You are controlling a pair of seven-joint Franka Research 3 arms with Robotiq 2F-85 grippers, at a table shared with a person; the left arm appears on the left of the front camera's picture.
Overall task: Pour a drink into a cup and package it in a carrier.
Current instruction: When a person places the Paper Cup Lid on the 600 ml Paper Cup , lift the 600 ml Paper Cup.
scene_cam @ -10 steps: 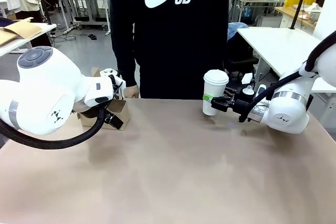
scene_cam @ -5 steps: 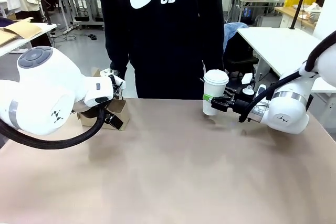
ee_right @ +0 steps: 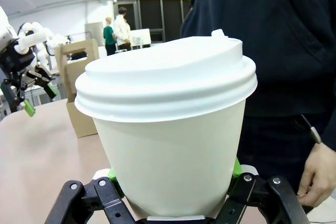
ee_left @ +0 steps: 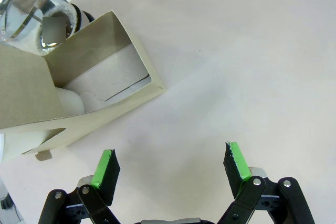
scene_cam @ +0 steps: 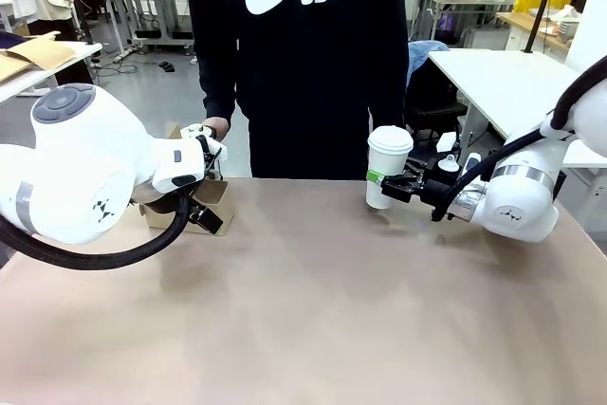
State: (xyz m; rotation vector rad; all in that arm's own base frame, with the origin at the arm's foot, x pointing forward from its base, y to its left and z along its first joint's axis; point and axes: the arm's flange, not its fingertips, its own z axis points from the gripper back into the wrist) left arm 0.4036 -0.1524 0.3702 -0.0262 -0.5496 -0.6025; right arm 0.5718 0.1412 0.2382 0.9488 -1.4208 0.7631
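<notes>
Cup: tall white paper cup point(scene_cam: 389, 166) with a white domed plastic lid, upright at the far right part of the tan table point(scene_cam: 313, 310), just in front of the person point(scene_cam: 303, 64); I cannot tell whether its base touches the table.
Right claw: the right claw point(scene_cam: 379, 180) is clamped on the lower half of the cup from the side, one green pad against each side of its wall.
Left claw: the left claw point(ee_left: 170, 163) has its jaws spread wide with nothing between them, and it looks down on bare table just beside the carrier.
Carrier: brown cardboard carrier point(scene_cam: 216, 198) stands at the far left part of the table, partly hidden behind the left arm and well apart from the cup. The left wrist view shows its open compartment with a white rounded thing point(ee_left: 71, 102) inside; what that is I cannot tell.
Jug: clear glass jug point(ee_left: 26, 3) sits at the far side of the carrier, close against it; its contents are not clear.
Person: in a black top with a white logo, at the far edge of the table, one hand point(scene_cam: 216, 128) near the left arm's wrist.
</notes>
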